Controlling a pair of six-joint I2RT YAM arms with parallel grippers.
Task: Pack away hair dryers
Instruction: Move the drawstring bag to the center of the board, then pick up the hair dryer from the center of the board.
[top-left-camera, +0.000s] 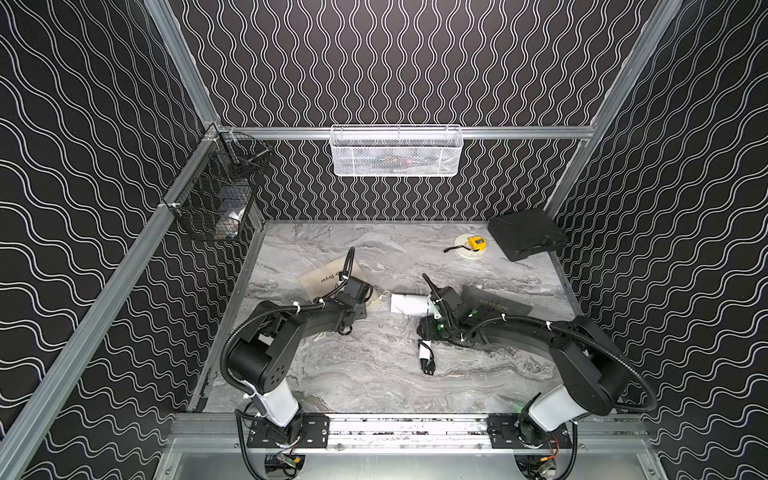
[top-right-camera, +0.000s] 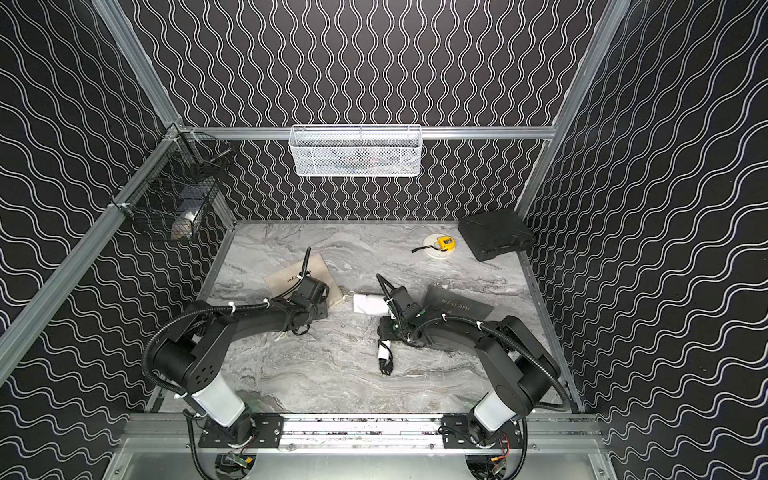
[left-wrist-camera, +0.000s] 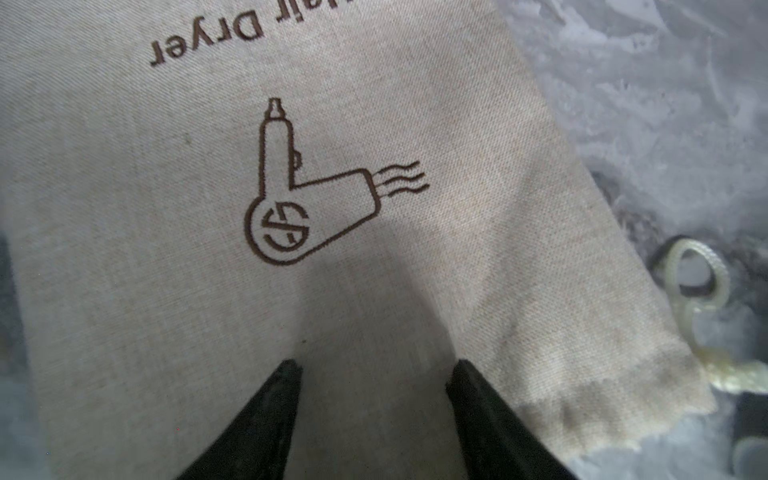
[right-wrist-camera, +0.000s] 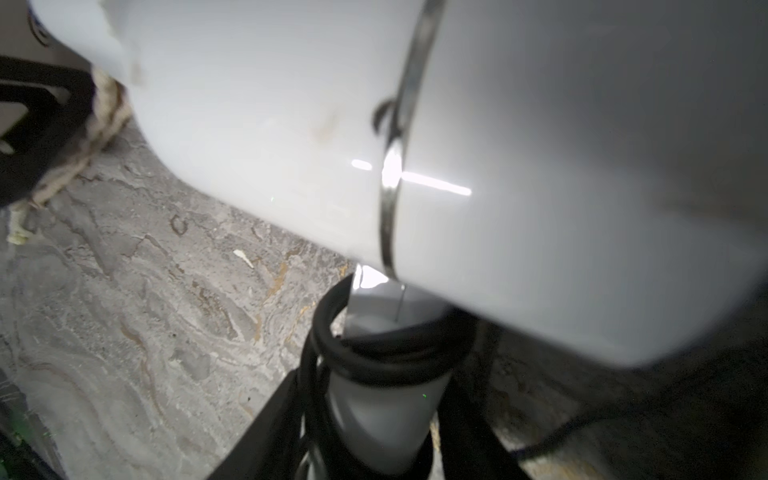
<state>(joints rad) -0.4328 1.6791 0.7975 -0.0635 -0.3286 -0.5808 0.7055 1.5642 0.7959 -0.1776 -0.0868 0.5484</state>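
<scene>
Hair dryer, the white one, lies mid-table in both top views, w/ the R arm on it. Beige bag sits flat at its 9 o'clock. Dark grey bag is at its 3 o'clock, partly under the R arm.

Barrel's long axis runs 3-to-9. The narrower end looks to point at 9, twd the beige bag's hemmed mouth, so the two roughly face each other. Handle drops off the barrel twd approx 5 o'clock, black cord wound round it, straight into the right end effector.

Its jaws straddle the handle, but you can't tell from the wrist view whether they pinch it or stand just off it. Over at 9, the left end effector is spread, tips over plain bag cloth near the mouth, nothing gripped. So R is the nearer arm by far.

Prob. next: you lift the mouth w/ L, then feed the dryer along 9, narrow end first. Plug trails loose at the dryer's 6 and could snag the hem. Drawstring lies btwn mouth and barrel.
</scene>
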